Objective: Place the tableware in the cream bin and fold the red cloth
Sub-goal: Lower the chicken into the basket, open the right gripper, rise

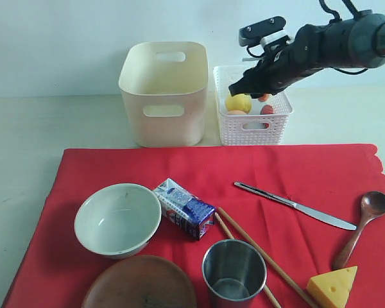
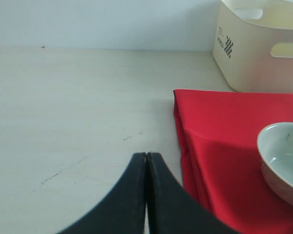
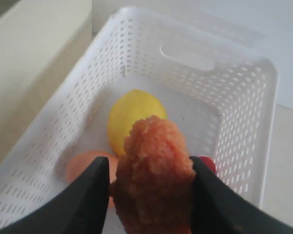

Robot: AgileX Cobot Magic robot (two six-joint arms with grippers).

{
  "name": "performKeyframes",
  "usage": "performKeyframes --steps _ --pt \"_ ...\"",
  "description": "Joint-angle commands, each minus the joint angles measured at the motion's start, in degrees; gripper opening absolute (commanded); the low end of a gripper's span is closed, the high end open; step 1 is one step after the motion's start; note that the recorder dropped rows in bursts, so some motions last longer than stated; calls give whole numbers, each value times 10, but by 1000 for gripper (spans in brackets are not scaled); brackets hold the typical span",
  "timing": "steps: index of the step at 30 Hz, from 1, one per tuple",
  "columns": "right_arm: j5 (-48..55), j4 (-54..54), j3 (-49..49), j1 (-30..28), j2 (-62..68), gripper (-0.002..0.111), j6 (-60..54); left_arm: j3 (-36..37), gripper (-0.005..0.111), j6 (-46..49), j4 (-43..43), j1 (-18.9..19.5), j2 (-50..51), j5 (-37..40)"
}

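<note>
The red cloth lies flat and carries a pale bowl, a wooden plate, a steel cup, chopsticks, a knife and a wooden spoon. Behind the cloth stands the cream bin. My right gripper hangs over the white basket, shut on a crumbed orange food piece. My left gripper is shut on nothing, well above bare table beside the cloth's edge, with the bowl close by.
In the white basket lie a lemon, an egg and a small red item. A blue milk carton and a cheese wedge also sit on the cloth. The cream bin stands past the cloth's corner.
</note>
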Motion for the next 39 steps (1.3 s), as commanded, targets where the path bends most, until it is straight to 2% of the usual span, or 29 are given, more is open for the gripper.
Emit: performKeyframes --steps 1,6,9,29,39 --pt "18 -21 -27 -2 22 0 -5 2 0 -1 0 -3 -3 -7" --pt "27 -29 -32 -2 36 0 -5 2 0 -1 0 -3 -3 -7" --pt "36 -34 -32 -2 36 4 -5 2 0 -1 0 -3 -3 -7" --pt "80 -34 -32 -2 32 73 -1 2 0 -1 0 -3 -3 -7" --pt "139 -31 -32 -2 -28 75 0 2 0 -1 0 -3 -3 -7"
